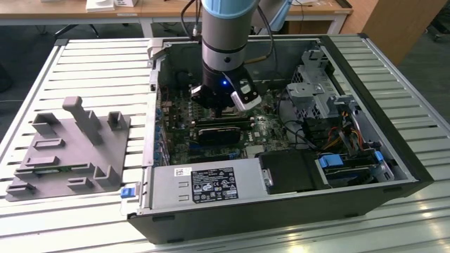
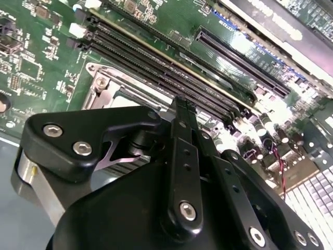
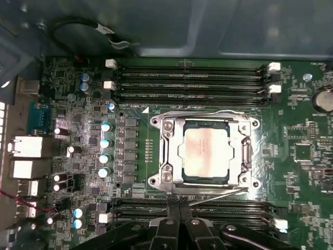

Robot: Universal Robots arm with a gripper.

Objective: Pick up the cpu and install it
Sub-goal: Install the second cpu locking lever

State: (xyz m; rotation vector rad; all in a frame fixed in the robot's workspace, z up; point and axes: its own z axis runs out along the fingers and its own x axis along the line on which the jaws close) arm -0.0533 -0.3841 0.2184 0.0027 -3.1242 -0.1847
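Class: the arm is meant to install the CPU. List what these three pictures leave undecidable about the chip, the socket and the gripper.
- Exterior view: the socket, hidden behind the arm's wrist.
- Second wrist view: the small silver-grey square cpu, largely covered by the black gripper body.
- First wrist view: the metal socket frame; whether it is latched cannot be told.

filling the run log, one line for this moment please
cpu: seated in socket | gripper: shut, empty, above board | case: open

One cpu (image 3: pixel 206 150) at frame centre, seated in one socket frame (image 3: pixel 207 154). One open computer case (image 1: pixel 281 216), one grey fixture (image 1: pixel 67 153) at left, one gripper (image 3: pixel 179 225), one slatted desk (image 1: pixel 91 63).
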